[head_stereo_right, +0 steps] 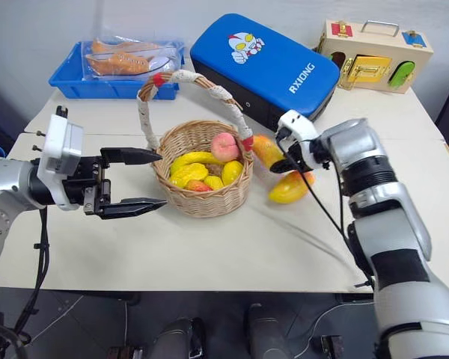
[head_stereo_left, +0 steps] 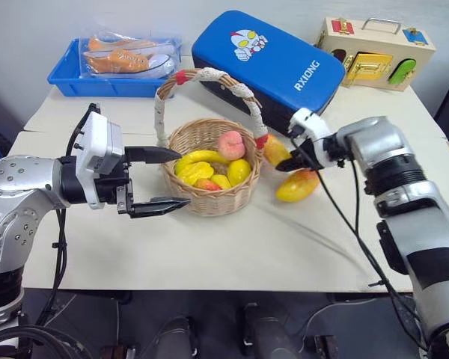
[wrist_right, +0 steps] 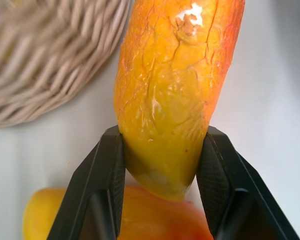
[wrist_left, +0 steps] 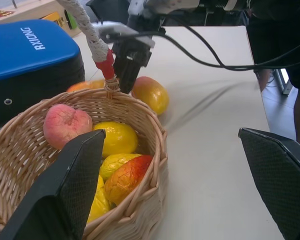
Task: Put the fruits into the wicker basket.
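Left gripper spread wide, empty, just beside the wicker basket. Peach already inside. Beyond the basket's far side, right gripper clamped across one mango, second mango alongside. Wrinkled, probably firm, slippery: best pinched mid-belly.

Left gripper: level, fingers spread wide, empty. Right gripper: angled down, fingers clamped on a mango.
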